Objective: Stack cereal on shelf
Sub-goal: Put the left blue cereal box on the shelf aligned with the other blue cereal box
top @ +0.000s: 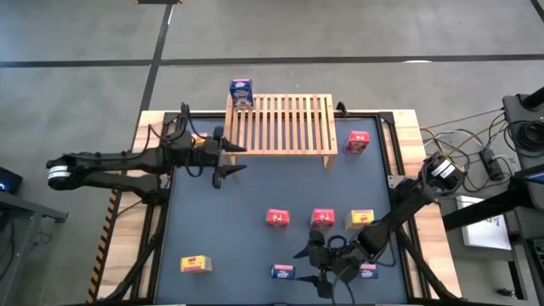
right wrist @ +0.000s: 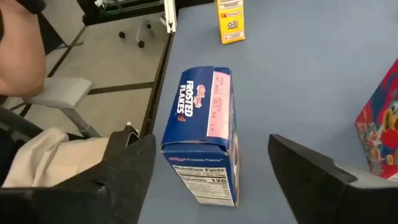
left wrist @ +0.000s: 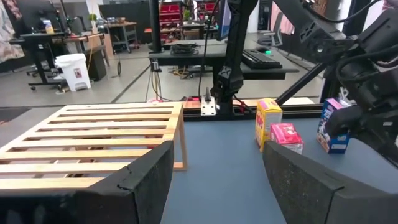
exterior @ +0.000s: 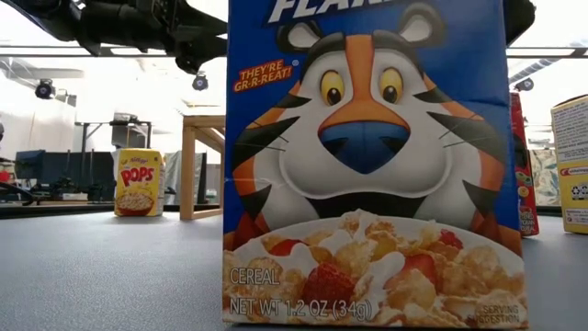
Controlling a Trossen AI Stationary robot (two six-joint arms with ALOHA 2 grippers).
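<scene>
The wooden slatted shelf (top: 280, 123) stands at the table's far side. A blue cereal box (top: 241, 92) stands at its far left corner. My left gripper (top: 228, 161) hovers open and empty by the shelf's near left end; the left wrist view shows the shelf (left wrist: 93, 137) beside its fingers. My right gripper (top: 310, 263) is open near the table's near edge, just right of an upright blue box (top: 282, 272). In the right wrist view this box (right wrist: 202, 140) stands ahead between the two fingers, apart from both. It fills the low view (exterior: 367, 165).
Two red boxes (top: 278, 218) (top: 322, 218) and a yellow box (top: 362, 218) stand in a row mid-table. Another blue box (top: 367, 270) sits under my right arm, a yellow one (top: 196, 264) at the near left, and a red one (top: 358, 142) right of the shelf.
</scene>
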